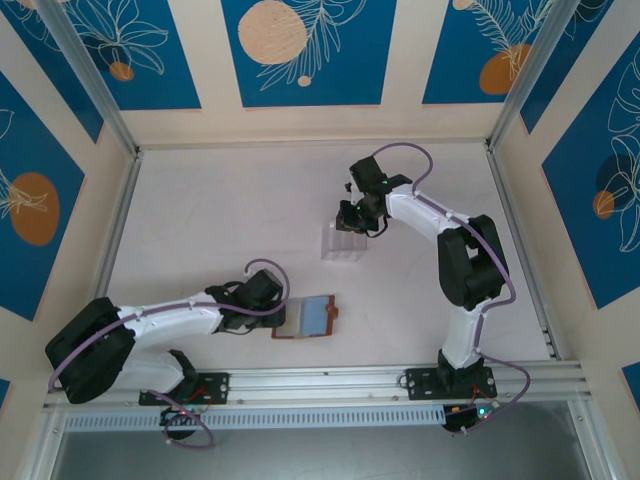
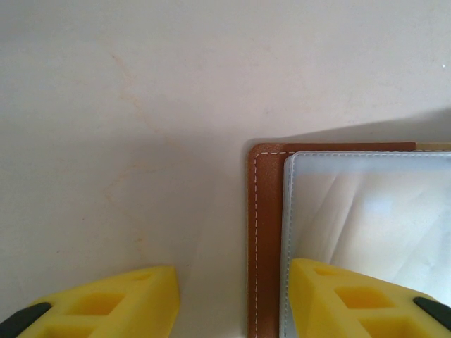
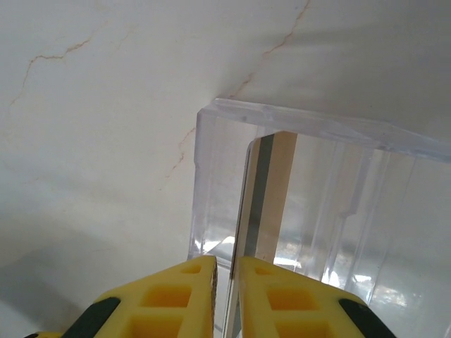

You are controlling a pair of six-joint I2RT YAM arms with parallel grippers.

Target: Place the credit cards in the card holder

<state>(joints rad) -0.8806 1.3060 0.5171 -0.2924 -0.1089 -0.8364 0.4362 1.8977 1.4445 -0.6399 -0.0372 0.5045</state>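
Observation:
The card holder (image 1: 310,316) lies open on the table, brown leather with pale grey-blue pockets. My left gripper (image 1: 277,320) is at its left edge. In the left wrist view that gripper (image 2: 236,304) is open and straddles the wallet's brown border (image 2: 266,239), with one finger over the pocket (image 2: 366,211). My right gripper (image 1: 356,221) is over the clear plastic stand (image 1: 342,243). In the right wrist view this gripper (image 3: 227,296) is slightly open around a pale yellow credit card (image 3: 271,186) with a dark stripe. The card stands edge-on in a slot of the stand (image 3: 338,176). Other cards are hidden.
Metal frame rails (image 1: 330,384) run along the near edge by the arm bases, and more rise at the left and right sides. Patterned walls enclose the white table (image 1: 220,210).

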